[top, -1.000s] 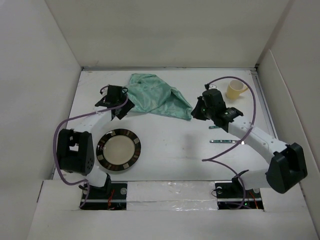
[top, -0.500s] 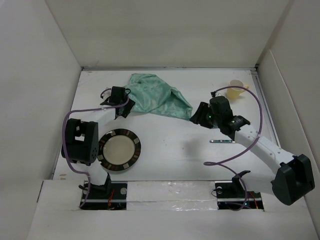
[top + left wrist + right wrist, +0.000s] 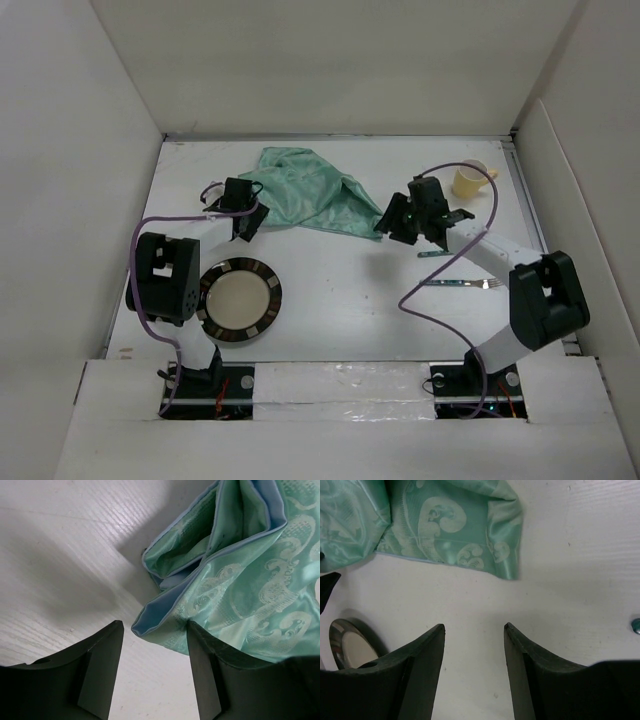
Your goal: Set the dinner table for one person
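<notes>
Logged the bench [image 3: 350, 310], matte white, filling the floor of the top view, white walls [image 3: 330, 70] on three sides. Spotted a sea-green patterned cloth [image 3: 310, 190] crumpled at the far middle. Noted a plate [image 3: 238, 300], cream centre and dark banded rim, at the near left, just beside the left arm [image 3: 165, 285] and well apart from the cloth. Saw a pale yellow cup [image 3: 470, 178] near the far right corner, upright, handle toward the right. Marked a fork [image 3: 460, 284] flat on the right half, tines pointing right, near the right arm [image 3: 540, 300].

Found the left pincer [image 3: 153, 630] at the cloth's left edge, fingers spread wide, nothing clamped. Saw in the left wrist view a blue-lined fold of cloth poking into the gap, close against the finger at the right of that view; could not tell touching or apart. Saw bare bench beside the other finger.

Found the right pincer [image 3: 474, 630] just off the cloth's right corner, gaping wide and empty, over bare bench. Noted in the right wrist view the cloth corner ahead of the tips, apart from both, and a slice of plate rim at the lower left edge. Caught a small teal object [image 3: 636, 625] at the right edge of that view, too cropped to name.
</notes>
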